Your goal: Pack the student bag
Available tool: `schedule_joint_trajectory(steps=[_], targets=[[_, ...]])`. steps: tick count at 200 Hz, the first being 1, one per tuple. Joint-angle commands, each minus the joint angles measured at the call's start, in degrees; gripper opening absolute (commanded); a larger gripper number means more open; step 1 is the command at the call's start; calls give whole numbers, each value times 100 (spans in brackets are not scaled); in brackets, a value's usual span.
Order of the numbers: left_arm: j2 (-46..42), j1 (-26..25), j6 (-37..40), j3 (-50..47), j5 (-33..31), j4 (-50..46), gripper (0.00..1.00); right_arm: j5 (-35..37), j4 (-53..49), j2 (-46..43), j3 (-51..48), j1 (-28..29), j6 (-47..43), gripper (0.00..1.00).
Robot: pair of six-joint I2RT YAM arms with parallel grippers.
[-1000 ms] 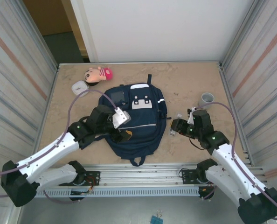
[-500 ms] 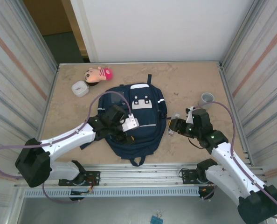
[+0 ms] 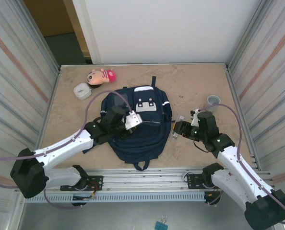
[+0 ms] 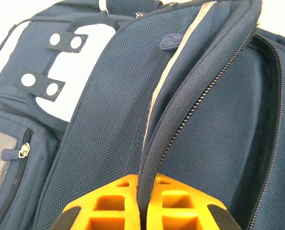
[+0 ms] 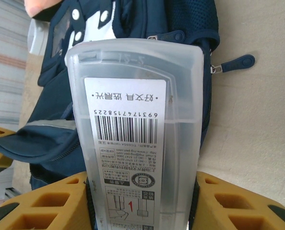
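The student bag [image 3: 147,139] lies flat at the table's centre, its top toward the near side. The left gripper [image 4: 145,194] is clenched on the bag's zippered rim [image 4: 190,96], holding that edge up. The right gripper [image 5: 142,191], just right of the bag, grips a clear plastic case [image 5: 137,96] with a barcode label. The case's long axis runs roughly front to back, alongside the bag's right side, so the right arm looks like the 1 placed to insert it. How wide the opening gapes is hard to judge, its interior is dark, and the case's contents cannot be made out.
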Motion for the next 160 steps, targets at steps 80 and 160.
schedule_joint_trajectory(steps=[80, 160], targets=[[-110, -1047, -2334, 725, -395, 217, 0, -1743, -165, 966, 752, -1537, -303, 34], [184, -962, -3353, 1445, -1048, 13, 0, -2242, -1042, 409, 838, -1450, 503, 35]])
